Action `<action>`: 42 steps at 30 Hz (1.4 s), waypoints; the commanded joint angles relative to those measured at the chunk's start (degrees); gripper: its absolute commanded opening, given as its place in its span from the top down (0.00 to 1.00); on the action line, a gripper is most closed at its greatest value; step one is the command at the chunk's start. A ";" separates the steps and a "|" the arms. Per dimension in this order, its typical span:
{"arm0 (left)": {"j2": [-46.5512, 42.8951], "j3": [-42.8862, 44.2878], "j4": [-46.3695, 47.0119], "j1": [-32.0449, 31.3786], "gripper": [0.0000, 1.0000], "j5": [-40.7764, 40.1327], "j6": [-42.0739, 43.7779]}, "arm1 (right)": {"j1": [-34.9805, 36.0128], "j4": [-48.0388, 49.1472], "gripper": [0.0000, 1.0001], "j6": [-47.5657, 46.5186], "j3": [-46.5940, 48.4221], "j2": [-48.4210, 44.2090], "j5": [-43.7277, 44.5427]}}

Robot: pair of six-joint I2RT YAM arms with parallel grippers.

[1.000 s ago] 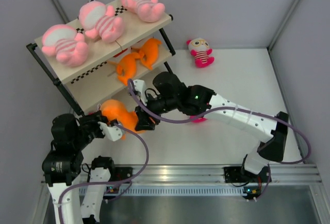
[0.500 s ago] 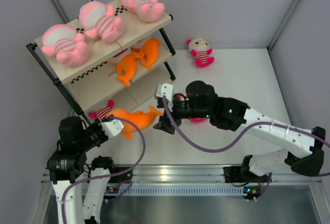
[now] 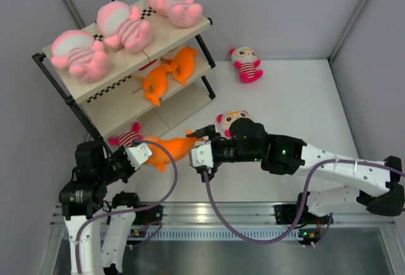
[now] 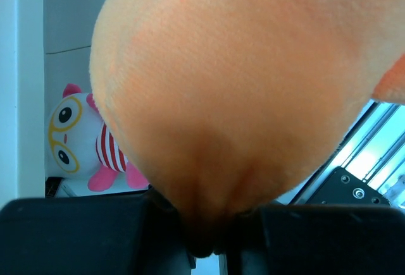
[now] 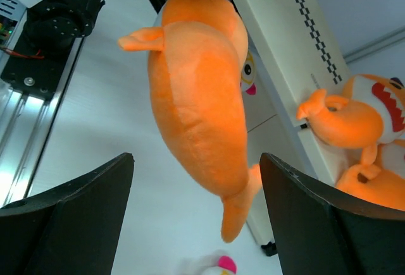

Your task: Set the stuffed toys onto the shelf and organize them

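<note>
Overhead, the left jaws pinch the orange fish (image 3: 169, 147) above the desk (image 3: 297, 98), just in front of the shelf (image 3: 166, 35); the right jaws stand spread by its tail. Left wrist: orange plush fills the view, nipped between dark jaws, a bespectacled doll (image 4: 79, 142) behind. Right wrist: the fish hangs between wide-apart jaws, touching neither.

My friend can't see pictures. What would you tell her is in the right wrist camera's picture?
A fat orange plush fish hangs in the middle, between the wide-open black fingers of the right claw, which do not touch it. To the right is a beige shelf with a checkered strip, and more orange shark toys lie on it.
</note>
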 commanded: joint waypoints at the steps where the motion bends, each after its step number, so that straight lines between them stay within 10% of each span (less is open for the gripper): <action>1: 0.68 -0.21 0.03 0.20 1.00 2.71 -0.71 | 0.40 4.11 0.19 -5.58 3.93 2.82 -0.09; 11: 0.77 1.54 0.11 0.29 1.00 2.62 -1.33 | 0.40 4.99 0.26 -2.43 6.05 8.80 0.79; 16: -0.19 1.46 0.11 0.20 1.00 0.88 -2.20 | 0.40 5.60 0.98 8.89 7.54 10.30 3.95; 19: -1.42 3.12 0.20 0.29 0.91 -3.94 -4.75 | 0.31 4.12 1.00 20.05 9.38 10.83 6.24; 21: -2.82 4.79 0.73 0.29 0.40 -7.90 -9.66 | -0.22 3.76 1.00 27.70 9.56 10.92 5.72; 25: -9.49 11.62 0.99 0.20 0.10 -16.17 -14.42 | -3.55 6.12 1.00 45.16 8.95 11.18 2.12; 34: -18.90 22.37 1.08 -0.41 0.03 -42.88 -18.99 | -8.74 27.29 1.00 86.65 3.76 13.19 4.92; 42: -21.99 23.08 1.17 -2.43 0.04 -48.09 -24.97 | -3.65 40.75 1.00 97.59 9.36 24.16 19.75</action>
